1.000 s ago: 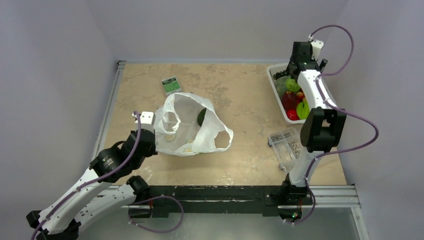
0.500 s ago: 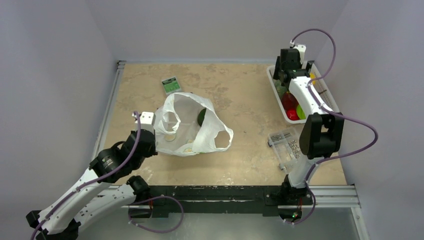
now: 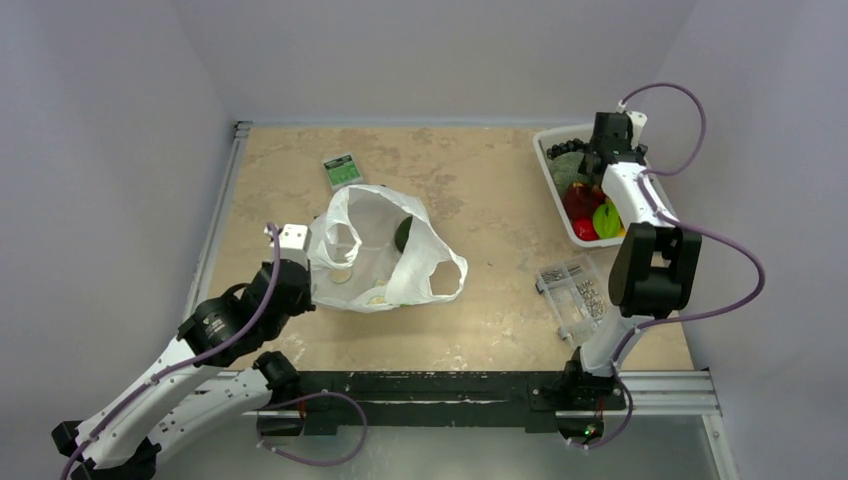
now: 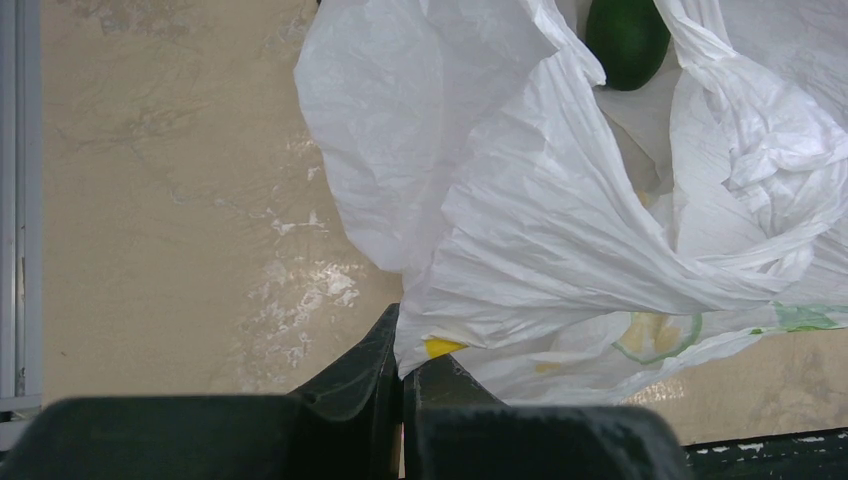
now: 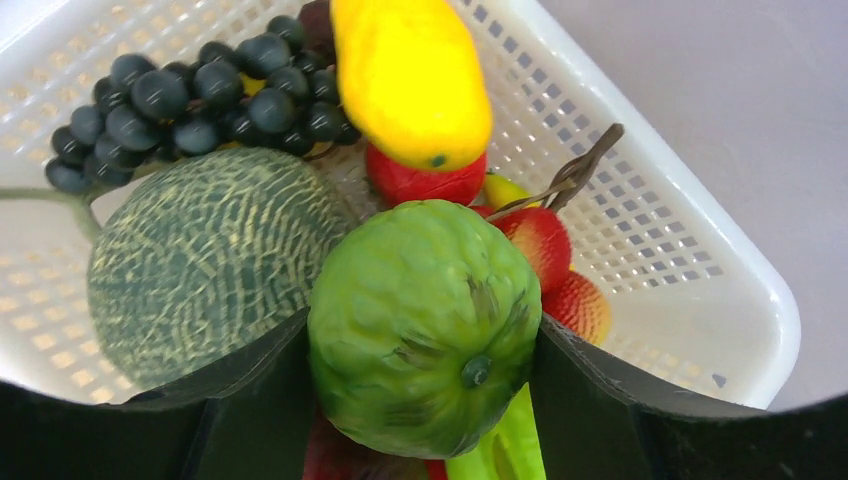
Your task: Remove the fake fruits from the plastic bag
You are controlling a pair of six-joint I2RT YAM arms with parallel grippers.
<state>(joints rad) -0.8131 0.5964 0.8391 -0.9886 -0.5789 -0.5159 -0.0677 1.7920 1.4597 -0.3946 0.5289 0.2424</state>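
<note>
Grey-lilac walls close in a beige, marbled tabletop (image 3: 480, 200), and I am looking down on it from above the two arm bases. My left gripper (image 4: 402, 375) is clenched on the hem of the plastic bag (image 4: 520, 230), with a fold of thin white film pinched between its black jaws. The bag lies crumpled and open left of the tabletop's middle, nearer the near edge, and a dark green fruit (image 4: 627, 35) shows in its mouth. I see yellow and green print along the bag's lower fold, but no lettering I can read. My right gripper (image 5: 422, 335) hangs over the white basket (image 5: 680, 260) in the far right corner. Its jaws lie close against both sides of a bumpy green fruit (image 5: 420, 300), and I cannot tell whether they grip it or merely flank it. Around that fruit the basket holds a netted melon (image 5: 200, 260), black grapes (image 5: 190, 95), a yellow fruit (image 5: 410, 70) and red fruits (image 5: 545, 245). A clear box of screws (image 3: 572, 290) sits by the right edge, and a green card (image 3: 342, 170) lies towards the far edge, its print too small to read.
</note>
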